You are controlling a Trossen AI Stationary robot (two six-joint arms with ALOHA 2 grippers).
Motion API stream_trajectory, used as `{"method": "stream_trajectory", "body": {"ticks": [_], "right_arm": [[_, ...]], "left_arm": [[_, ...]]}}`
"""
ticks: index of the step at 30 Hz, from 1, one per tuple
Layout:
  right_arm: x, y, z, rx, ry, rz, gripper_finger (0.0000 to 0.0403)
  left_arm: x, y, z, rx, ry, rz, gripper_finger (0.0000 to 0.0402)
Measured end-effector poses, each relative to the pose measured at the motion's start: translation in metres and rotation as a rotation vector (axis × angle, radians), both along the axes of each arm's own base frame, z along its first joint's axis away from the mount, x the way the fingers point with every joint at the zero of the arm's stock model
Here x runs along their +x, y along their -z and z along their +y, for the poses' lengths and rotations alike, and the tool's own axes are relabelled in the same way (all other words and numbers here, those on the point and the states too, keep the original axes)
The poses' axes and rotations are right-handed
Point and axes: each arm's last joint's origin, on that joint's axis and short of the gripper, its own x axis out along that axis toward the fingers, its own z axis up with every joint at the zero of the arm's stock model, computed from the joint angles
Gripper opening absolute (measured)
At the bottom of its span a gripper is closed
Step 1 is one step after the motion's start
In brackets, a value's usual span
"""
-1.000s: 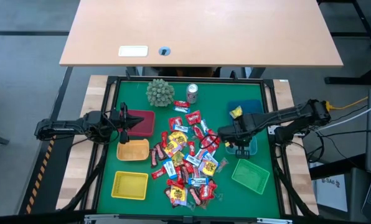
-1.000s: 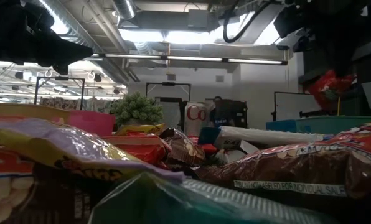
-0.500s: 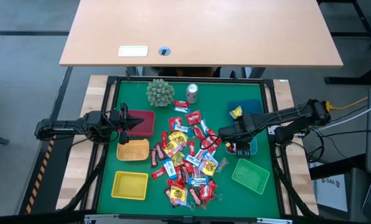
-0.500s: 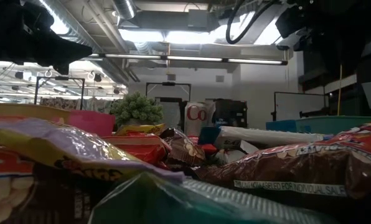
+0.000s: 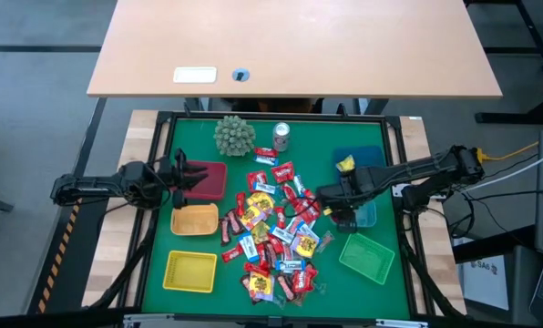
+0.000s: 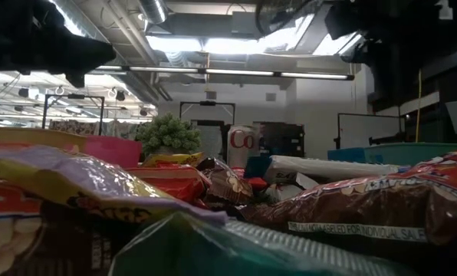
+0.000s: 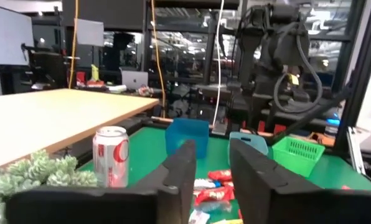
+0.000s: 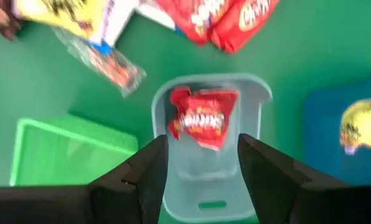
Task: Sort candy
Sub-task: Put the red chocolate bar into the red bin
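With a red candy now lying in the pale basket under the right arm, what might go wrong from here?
The right hand, open, hangs well above the light teal basket; coming down again might nudge it. The red candy lies near the rim and could be knocked out.

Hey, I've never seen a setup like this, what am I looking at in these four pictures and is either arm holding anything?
These are two dark robot arms at a green table, sorting wrapped candy into small plastic baskets. One picture looks straight down from above, one looks level across the tabletop, and two come from cameras on the arms' wrists. From above you see the candy heaped mid-table, with a silver can and a spiky green ball behind it. The right gripper hangs over a pale blue basket, jaws open, with a red candy lying inside the basket. The left gripper is over the red basket, jaws apart and empty. Neither arm holds anything.
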Motion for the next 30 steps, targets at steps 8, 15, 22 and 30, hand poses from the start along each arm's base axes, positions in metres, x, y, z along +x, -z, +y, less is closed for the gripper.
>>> {"method": "stream_trajectory", "body": {"ticks": [8, 15, 22, 30], "right_arm": [[0.022, -0.004, -0.006, -0.147, 0.117, -0.255, 0.0193], [0.040, 0.002, -0.029, -0.116, 0.333, -0.323, 0.0193], [0.057, 0.035, -0.044, -0.078, 0.400, -0.194, 0.0193], [0.072, 0.074, -0.049, -0.086, 0.368, -0.061, 0.0193]], "left_arm": [[0.000, -0.007, 0.000, 0.003, 0.000, -0.068, 0.0124], [0.001, -0.006, 0.000, 0.003, 0.000, -0.053, 0.0122], [0.001, -0.005, 0.000, 0.003, 0.000, -0.052, 0.0122], [0.001, -0.005, 0.000, 0.003, 0.000, -0.051, 0.0122]]}}
